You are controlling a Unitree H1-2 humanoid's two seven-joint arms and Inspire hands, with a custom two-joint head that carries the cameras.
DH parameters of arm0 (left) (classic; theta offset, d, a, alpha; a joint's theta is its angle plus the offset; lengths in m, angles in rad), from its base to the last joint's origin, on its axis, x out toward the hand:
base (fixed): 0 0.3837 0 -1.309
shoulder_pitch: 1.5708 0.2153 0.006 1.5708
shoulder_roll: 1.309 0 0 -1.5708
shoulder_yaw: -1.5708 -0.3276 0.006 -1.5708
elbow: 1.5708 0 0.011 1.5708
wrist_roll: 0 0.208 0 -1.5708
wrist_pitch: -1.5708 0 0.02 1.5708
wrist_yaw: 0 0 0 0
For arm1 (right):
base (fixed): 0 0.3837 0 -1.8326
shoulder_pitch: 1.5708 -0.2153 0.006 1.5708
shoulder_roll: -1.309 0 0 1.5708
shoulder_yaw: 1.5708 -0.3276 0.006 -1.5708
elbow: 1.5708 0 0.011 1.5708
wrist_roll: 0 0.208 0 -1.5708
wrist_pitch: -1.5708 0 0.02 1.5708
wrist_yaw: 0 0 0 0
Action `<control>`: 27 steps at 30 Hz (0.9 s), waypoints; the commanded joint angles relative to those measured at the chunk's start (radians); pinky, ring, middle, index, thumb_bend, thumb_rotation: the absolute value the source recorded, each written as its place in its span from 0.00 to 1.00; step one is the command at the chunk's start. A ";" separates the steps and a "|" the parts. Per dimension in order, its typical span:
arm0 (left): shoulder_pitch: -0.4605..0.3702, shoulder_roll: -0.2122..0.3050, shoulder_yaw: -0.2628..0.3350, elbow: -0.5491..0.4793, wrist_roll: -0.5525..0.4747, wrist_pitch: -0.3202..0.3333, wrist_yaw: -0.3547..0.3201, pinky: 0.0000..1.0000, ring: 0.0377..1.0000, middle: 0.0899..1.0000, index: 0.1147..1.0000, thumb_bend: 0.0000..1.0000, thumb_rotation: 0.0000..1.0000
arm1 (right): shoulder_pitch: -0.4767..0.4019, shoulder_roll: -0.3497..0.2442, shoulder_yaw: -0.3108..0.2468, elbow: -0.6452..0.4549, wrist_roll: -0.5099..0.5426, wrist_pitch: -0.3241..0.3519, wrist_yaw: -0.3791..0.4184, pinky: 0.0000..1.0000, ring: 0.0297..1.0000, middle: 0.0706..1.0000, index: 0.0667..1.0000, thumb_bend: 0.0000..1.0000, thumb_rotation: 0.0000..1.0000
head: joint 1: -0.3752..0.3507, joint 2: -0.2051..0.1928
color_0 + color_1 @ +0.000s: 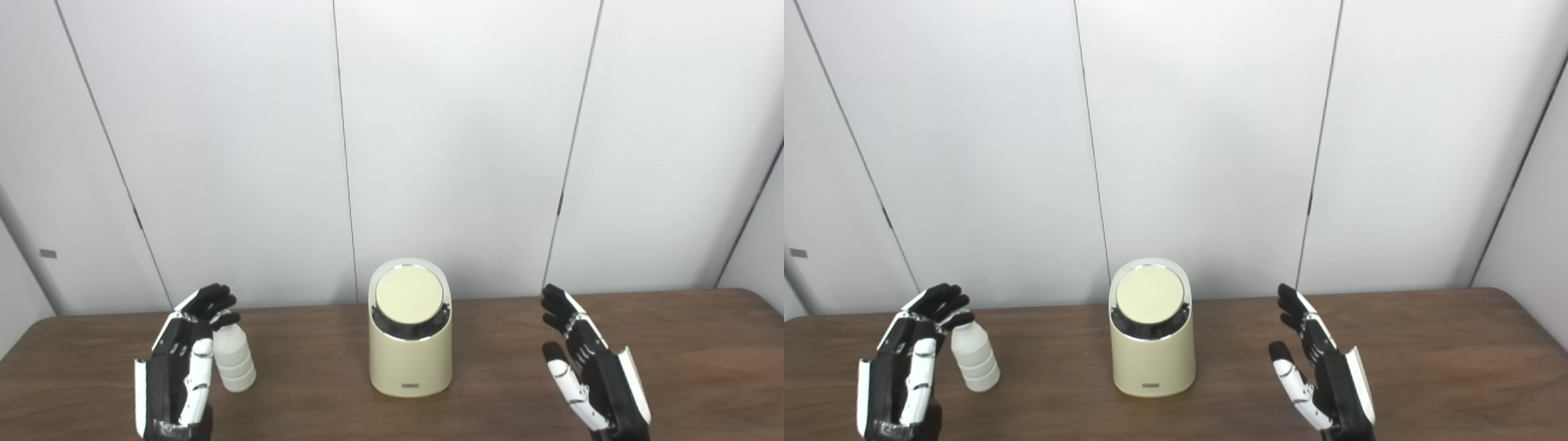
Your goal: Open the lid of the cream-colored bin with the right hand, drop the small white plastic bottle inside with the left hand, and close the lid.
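The cream-colored bin (410,355) stands at the middle of the brown table with its round lid (408,295) closed. The small white plastic bottle (234,360) stands upright to the bin's left. My left hand (180,367) is open beside the bottle's left side, fingers raised, not holding it. My right hand (588,367) is open and empty to the right of the bin, well apart from it. In the right eye view the bin (1151,352), the bottle (975,360), the left hand (906,361) and the right hand (1320,373) stand the same way.
The brown wooden table (686,343) runs across the view, with its back edge against white wall panels (453,135). Bare table surface lies between the bin and each hand.
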 commanded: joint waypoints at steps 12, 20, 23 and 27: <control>-0.033 0.000 -0.004 -0.021 -0.001 -0.029 -0.006 0.67 0.73 0.74 0.71 0.26 0.55 | -0.034 -0.008 -0.003 -0.030 -0.007 -0.031 -0.006 0.87 0.89 0.90 0.88 0.16 0.67 | -0.003 0.005; -0.039 0.001 -0.004 -0.013 0.004 -0.029 -0.005 0.67 0.73 0.74 0.70 0.27 0.55 | -0.073 -0.012 0.008 -0.063 -0.112 0.061 -0.005 0.90 0.93 0.94 0.91 0.41 0.81 | -0.007 0.003; -0.041 0.001 -0.005 -0.012 0.006 -0.029 -0.007 0.67 0.73 0.74 0.70 0.26 0.57 | -0.099 -0.016 0.013 -0.097 -0.165 0.162 0.004 0.91 0.95 0.95 0.93 0.60 0.87 | -0.005 0.003; -0.044 -0.003 -0.007 -0.013 -0.003 -0.029 -0.006 0.67 0.73 0.73 0.70 0.27 0.55 | -0.142 -0.023 0.026 -0.152 -0.242 0.293 0.019 0.89 0.95 0.96 0.93 0.69 0.94 | -0.004 0.004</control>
